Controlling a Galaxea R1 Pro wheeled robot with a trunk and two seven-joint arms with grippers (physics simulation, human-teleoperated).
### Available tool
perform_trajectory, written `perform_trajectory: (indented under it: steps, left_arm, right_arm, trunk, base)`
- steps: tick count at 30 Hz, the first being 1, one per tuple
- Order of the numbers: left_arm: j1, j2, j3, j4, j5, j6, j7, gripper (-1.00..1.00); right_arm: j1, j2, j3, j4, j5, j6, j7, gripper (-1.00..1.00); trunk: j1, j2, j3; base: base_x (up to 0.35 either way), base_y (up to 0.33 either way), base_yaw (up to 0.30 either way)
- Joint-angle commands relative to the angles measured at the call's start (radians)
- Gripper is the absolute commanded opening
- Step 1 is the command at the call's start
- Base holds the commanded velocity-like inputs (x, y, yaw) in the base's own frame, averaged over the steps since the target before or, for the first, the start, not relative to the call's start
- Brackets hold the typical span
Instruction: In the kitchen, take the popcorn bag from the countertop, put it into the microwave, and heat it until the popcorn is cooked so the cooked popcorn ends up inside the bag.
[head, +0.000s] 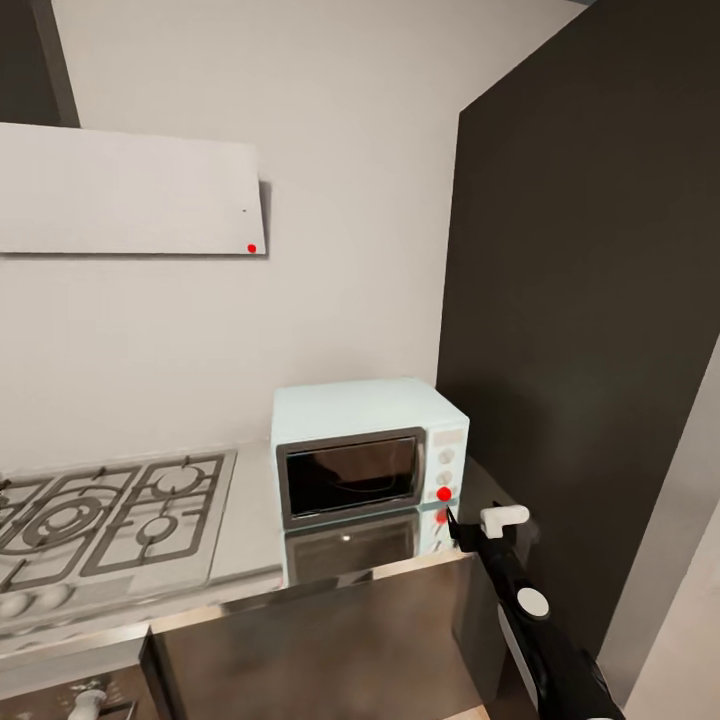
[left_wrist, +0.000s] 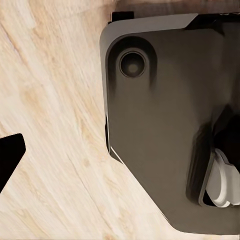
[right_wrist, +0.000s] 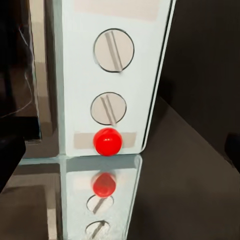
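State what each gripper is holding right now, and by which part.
Nothing shows between the right gripper fingers; it points at the microwave's red button. The left wrist view shows wood floor, and no held thing.

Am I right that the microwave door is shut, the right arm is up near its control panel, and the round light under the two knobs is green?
Not quite: the round light is red, not green, as the right wrist view shows close up. The rest holds: the microwave has its dark door shut, and the right arm reaches up near the panel with its two knobs.
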Motion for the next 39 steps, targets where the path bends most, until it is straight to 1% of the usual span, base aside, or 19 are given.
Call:
perform_trajectory:
  steps: [1,7,10,11,14,17,19,25,28,33,39]
  left_arm:
    - [0.000,0.000,-0.003,-0.002,0.000,0.006,-0.001,1.00]
    - [0.000,0.000,-0.003,-0.002,0.000,0.004,-0.001,1.00]
    - [0.000,0.000,-0.003,-0.002,0.000,-0.015,-0.001,1.00]
    - [0.000,0.000,-0.003,-0.002,0.000,-0.034,-0.001,1.00]
    - [0.000,0.000,-0.002,-0.002,0.000,-0.041,-0.001,1.00]
    - [0.000,0.001,-0.002,-0.002,0.000,-0.044,-0.001,1.00]
    - [0.000,0.001,-0.003,-0.002,0.000,-0.045,-0.001,1.00]
    - [0.000,0.001,-0.003,-0.002,0.000,-0.045,-0.001,1.00]
    - [0.000,0.002,-0.002,-0.002,0.000,-0.044,-0.001,1.00]
    - [0.000,0.002,-0.001,-0.002,0.000,-0.045,-0.001,1.00]
    - [0.000,0.002,-0.001,-0.002,0.000,-0.045,-0.001,1.00]
  right_arm:
    - [-0.001,0.001,-0.006,0.000,0.007,-0.003,0.008,1.00]
    - [-0.001,0.001,-0.007,0.003,0.006,-0.003,0.007,1.00]
    - [-0.001,0.001,-0.006,0.009,0.006,-0.002,0.006,1.00]
    - [-0.001,0.001,-0.007,0.015,0.006,-0.001,0.005,1.00]
    - [-0.001,0.001,-0.007,0.022,0.006,0.006,0.005,1.00]
    - [-0.001,0.001,-0.008,0.053,0.006,0.037,0.005,1.00]
    - [-0.001,0.001,-0.009,0.094,0.006,0.039,0.004,1.00]
    - [-0.001,0.001,-0.012,0.134,0.006,0.035,0.004,1.00]
    - [-0.001,0.001,-0.013,0.139,0.006,0.034,0.004,1.00]
    - [-0.001,0.000,-0.014,0.145,0.006,0.037,0.005,1.00]
    - [-0.001,0.000,-0.014,0.163,0.006,0.033,0.005,1.00]
  trunk:
    - [0.000,-0.001,-0.002]
    - [0.000,-0.001,-0.002]
    - [0.000,-0.001,-0.002]
    - [0.000,-0.001,-0.002]
    - [0.000,-0.001,-0.002]
    - [0.000,-0.001,-0.002]
    - [0.000,-0.001,-0.002]
    - [0.000,-0.001,-0.002]
    - [0.000,-0.001,-0.002]
    - [0.000,-0.001,-0.002]
    - [0.000,-0.001,-0.002]
  base:
    - [0.119,-0.265,0.192]
    - [0.107,-0.233,0.199]
    - [0.026,-0.053,0.082]
    - [0.005,-0.010,0.016]
    - [0.003,-0.005,0.008]
    - [0.000,-0.001,0.001]
    - [0.000,0.000,0.000]
    - [0.000,0.000,0.000]
    - [0.059,0.000,0.000]
    - [0.242,0.000,0.000]
    - [0.040,0.000,0.000]
